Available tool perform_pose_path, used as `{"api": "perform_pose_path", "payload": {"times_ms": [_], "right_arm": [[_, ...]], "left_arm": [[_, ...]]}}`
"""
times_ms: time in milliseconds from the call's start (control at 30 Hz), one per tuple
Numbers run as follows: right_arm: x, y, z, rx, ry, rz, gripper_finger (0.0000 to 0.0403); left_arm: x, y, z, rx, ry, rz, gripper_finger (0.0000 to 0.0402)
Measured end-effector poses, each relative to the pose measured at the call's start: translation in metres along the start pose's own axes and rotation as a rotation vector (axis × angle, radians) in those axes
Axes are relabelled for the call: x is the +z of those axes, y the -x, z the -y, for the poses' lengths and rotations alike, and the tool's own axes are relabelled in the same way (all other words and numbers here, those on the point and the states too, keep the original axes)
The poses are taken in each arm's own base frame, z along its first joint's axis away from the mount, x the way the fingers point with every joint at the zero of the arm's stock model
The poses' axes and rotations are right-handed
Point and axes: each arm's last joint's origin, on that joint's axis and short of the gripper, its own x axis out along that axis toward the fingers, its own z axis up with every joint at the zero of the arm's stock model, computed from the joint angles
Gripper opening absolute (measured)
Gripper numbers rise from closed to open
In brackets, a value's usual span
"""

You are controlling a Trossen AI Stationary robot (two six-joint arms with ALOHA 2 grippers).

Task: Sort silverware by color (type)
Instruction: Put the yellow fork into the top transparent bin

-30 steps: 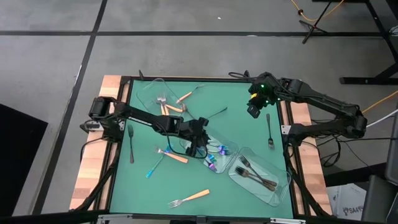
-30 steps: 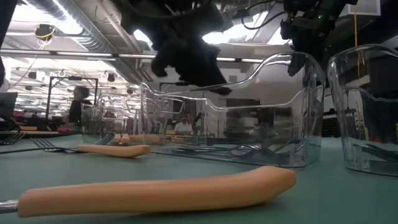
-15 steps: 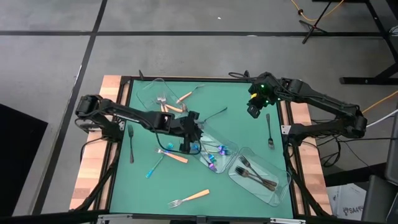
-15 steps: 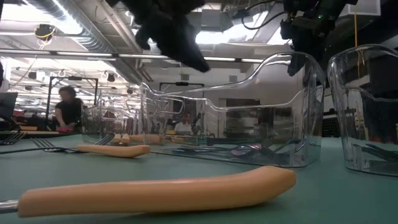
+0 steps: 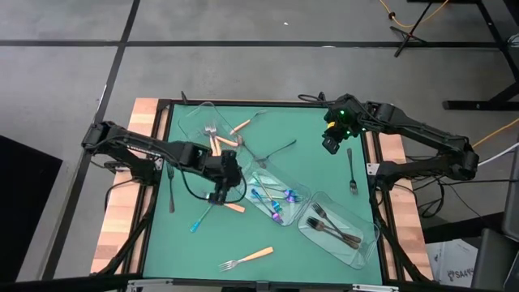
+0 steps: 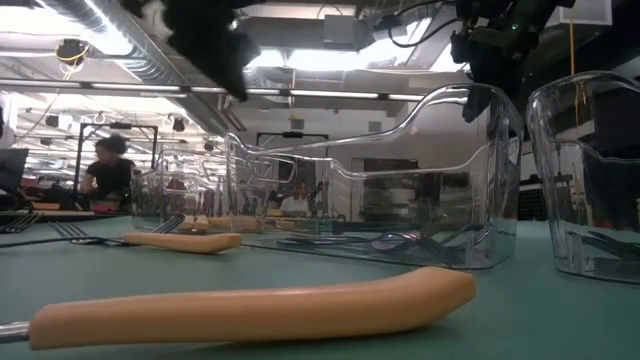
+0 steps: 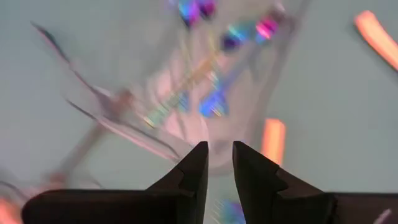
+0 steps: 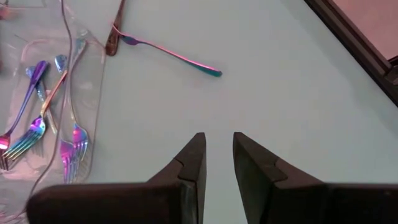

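The silverware lies partly in three clear trays. Orange-handled forks fill the far-left tray [image 5: 207, 126], iridescent ones the middle tray [image 5: 272, 193], dark ones the near-right tray [image 5: 336, 227]. Loose on the green mat lie an orange fork [image 5: 229, 206], a blue iridescent utensil [image 5: 199, 221], another orange fork [image 5: 247, 257], and dark forks [image 5: 171, 186] [image 5: 350, 170]. My left gripper [image 5: 220, 193] [image 7: 221, 155] hangs above the mat just left of the middle tray, fingers narrowly apart, holding nothing. My right gripper [image 5: 331, 144] [image 8: 219, 146] waits at the far right, likewise narrowly open and holding nothing.
A thin curved fork [image 5: 280, 148] [image 8: 168, 56] lies on the mat between the far-left tray and my right gripper. An orange fork [image 5: 243, 126] rests by the far-left tray's rim. In the low view an orange handle [image 6: 250, 305] lies close in front of the trays [image 6: 400, 200].
My left gripper has drawn back from above the middle tray toward the table's left edge, rising and rolling as it went. Its finger gap looks the same. The iridescent forks stay in the tray.
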Motion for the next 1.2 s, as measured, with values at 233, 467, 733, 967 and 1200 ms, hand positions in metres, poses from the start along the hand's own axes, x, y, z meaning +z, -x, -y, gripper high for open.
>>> {"api": "perform_pose_path", "payload": {"times_ms": [233,467,733,967,1200], "right_arm": [[0.000,0.000,0.000,0.000,0.000,0.000,0.0069],[0.000,0.000,0.000,0.000,0.000,0.000,0.0069],[0.000,0.000,0.000,0.000,0.000,0.000,0.0069],[0.000,0.000,0.000,0.000,0.000,0.000,0.0069],[0.000,0.000,0.000,0.000,-0.001,0.000,0.0069]], "left_arm": [[-0.016,-0.003,0.020,-0.069,0.067,-0.126,0.0068],[-0.032,-0.013,0.035,-0.088,0.059,-0.180,0.0069],[-0.060,-0.042,0.044,-0.097,0.077,-0.162,0.0087],[-0.084,-0.063,0.043,-0.096,0.085,-0.118,0.0110],[-0.101,-0.074,0.044,-0.097,0.085,-0.098,0.0114]]}}
